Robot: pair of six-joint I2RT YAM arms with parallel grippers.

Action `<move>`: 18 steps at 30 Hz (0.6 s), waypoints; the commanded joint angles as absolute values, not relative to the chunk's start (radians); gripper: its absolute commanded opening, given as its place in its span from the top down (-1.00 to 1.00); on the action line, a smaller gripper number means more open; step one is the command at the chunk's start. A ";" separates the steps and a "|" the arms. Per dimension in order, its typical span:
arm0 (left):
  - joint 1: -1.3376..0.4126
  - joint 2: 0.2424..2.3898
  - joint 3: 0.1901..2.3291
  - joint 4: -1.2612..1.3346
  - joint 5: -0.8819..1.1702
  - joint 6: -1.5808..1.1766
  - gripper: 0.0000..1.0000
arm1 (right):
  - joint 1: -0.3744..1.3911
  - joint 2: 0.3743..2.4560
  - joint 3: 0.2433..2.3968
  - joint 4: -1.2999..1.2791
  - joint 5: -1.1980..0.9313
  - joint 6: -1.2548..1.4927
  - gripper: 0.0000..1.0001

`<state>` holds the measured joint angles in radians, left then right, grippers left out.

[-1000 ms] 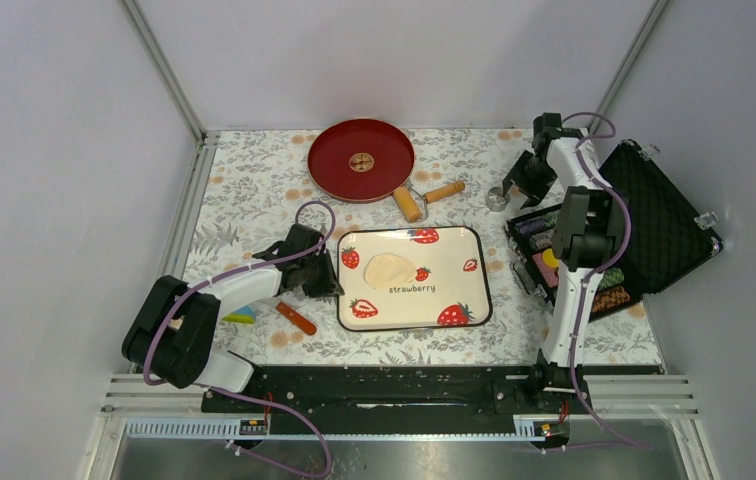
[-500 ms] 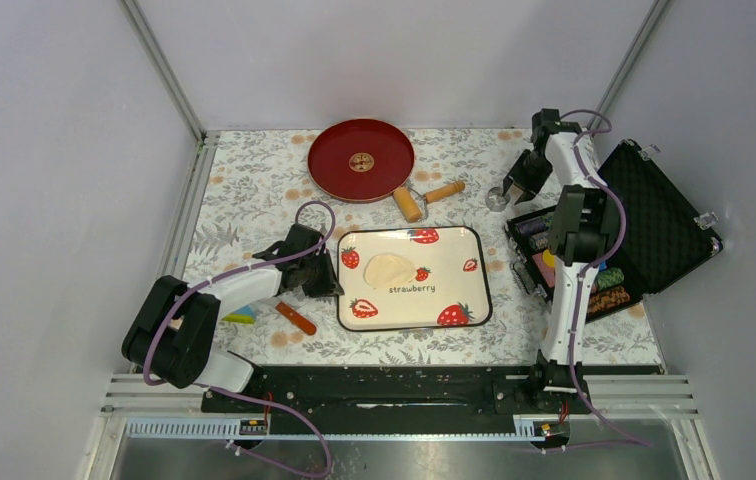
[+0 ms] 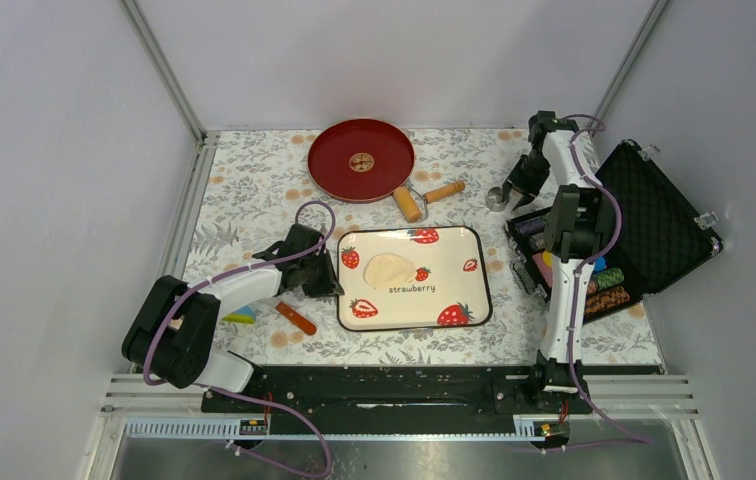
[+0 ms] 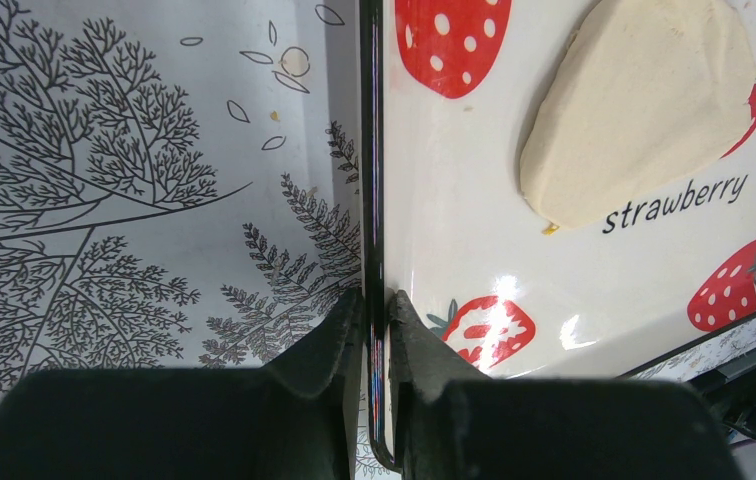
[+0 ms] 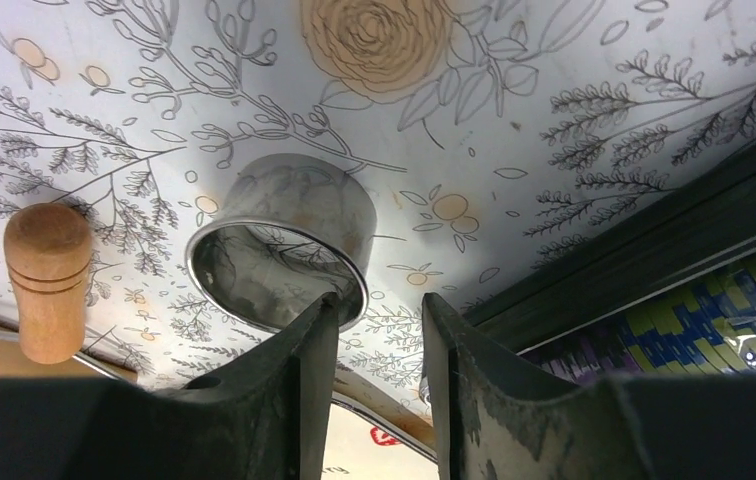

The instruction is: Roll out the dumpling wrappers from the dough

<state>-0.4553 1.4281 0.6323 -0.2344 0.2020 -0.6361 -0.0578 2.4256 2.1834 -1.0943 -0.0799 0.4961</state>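
The flat, pale cream sheet of dough (image 3: pixel 390 268) (image 4: pixel 644 105) lay on the white rectangular strawberry-printed tray (image 3: pixel 454 272) (image 4: pixel 474 240), in its far left part, just above the printed word "strawberry". The tray sat near the middle of the floral-covered table (image 3: pixel 254 190).

The left gripper (image 3: pixel 319 276) (image 4: pixel 375 300) was pinched shut on the tray's left rim, one finger on each side of the dark edge.

Beyond the tray's far edge lay a wooden rolling pin (image 3: pixel 424 197) (image 5: pixel 47 270). Behind it, towards the table's far edge, stood a round red plate (image 3: pixel 339 170). A small round mark sat at the plate's centre; whether it was dough or decoration could not be told.

Near the far right part of the table stood a small round metal cutter ring (image 3: pixel 495 199) (image 5: pixel 294 215). The right gripper (image 3: pixel 504 190) (image 5: pixel 379 300) hung right over it with its fingers apart. The ring's near wall was beside one finger, and contact was unclear.

An open black case (image 3: pixel 659 220) holding coloured items stood at the right edge. A small orange stick (image 3: pixel 296 318) and a coloured block (image 3: pixel 242 316) lay left of the tray.
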 commanded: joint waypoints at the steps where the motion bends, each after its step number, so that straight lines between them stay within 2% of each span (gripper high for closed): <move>1: -0.460 1.453 0.614 -0.299 0.158 -0.593 1.00 | -0.034 2.474 2.311 -1.214 -0.098 0.458 0.15; 2: -0.460 1.452 0.614 -0.300 0.159 -0.594 1.00 | -0.031 2.482 2.327 -1.225 -0.098 0.452 0.18; 5: -0.460 1.452 0.614 -0.300 0.159 -0.594 1.00 | -0.029 2.488 2.337 -1.234 -0.100 0.447 0.49; 15: -0.460 1.451 0.614 -0.300 0.159 -0.594 1.00 | -0.029 2.493 2.336 -1.251 -0.130 0.422 0.56; 18: -0.460 1.452 0.614 -0.299 0.160 -0.594 1.00 | -0.029 2.494 2.329 -1.254 -0.144 0.409 0.85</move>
<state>-0.4553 1.4281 0.6323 -0.2344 0.2020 -0.6361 -0.0353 2.4874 2.2971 -1.2091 -0.1024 0.4366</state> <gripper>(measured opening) 0.115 0.144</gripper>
